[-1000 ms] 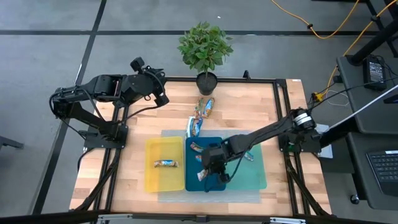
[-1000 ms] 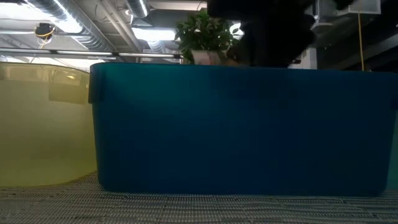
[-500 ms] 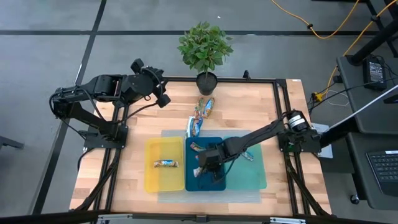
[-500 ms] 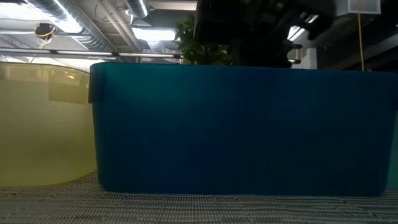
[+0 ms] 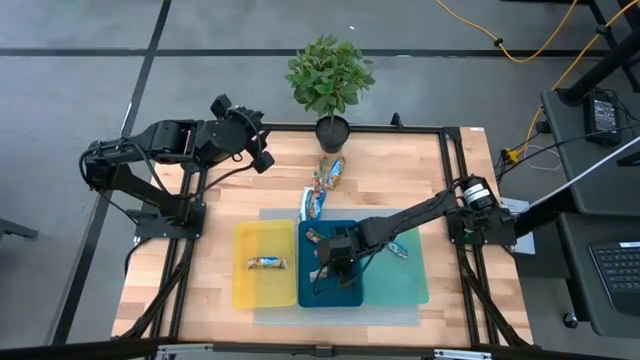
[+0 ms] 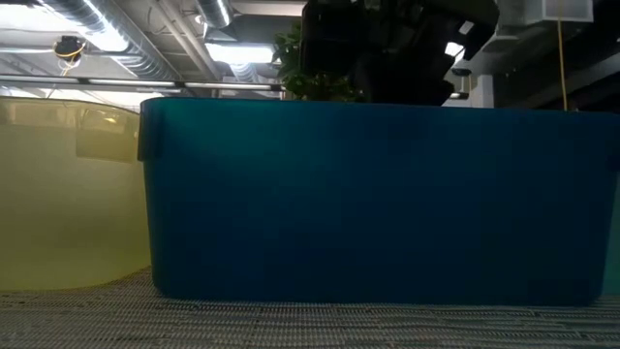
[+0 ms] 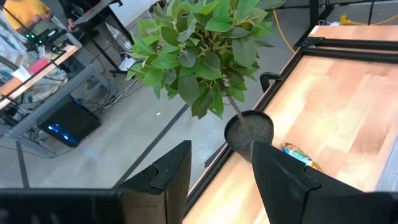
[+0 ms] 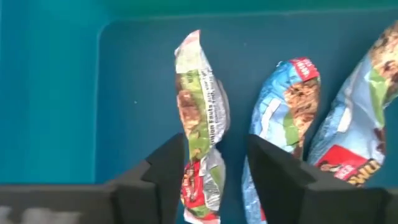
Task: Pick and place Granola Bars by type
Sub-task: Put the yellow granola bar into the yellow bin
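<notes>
Now look at the green-and-white bar [image 8: 200, 118] lying on the floor of the dark blue tray [image 5: 345, 297], with two blue bars [image 8: 283, 124] side by side next to it. Its long axis runs straight away from your right claw [image 8: 214, 180], and its near end sits between the spread fingers, which pinch nothing. Your right arm is by far the nearer. More bars [image 5: 328, 172] wait on the counter [image 5: 400, 170] near the plant [image 5: 329, 75]; one lies in the yellow tray [image 5: 245, 290]. Your left claw [image 7: 221, 180] hangs spread and empty beyond the counter's far left corner.
</notes>
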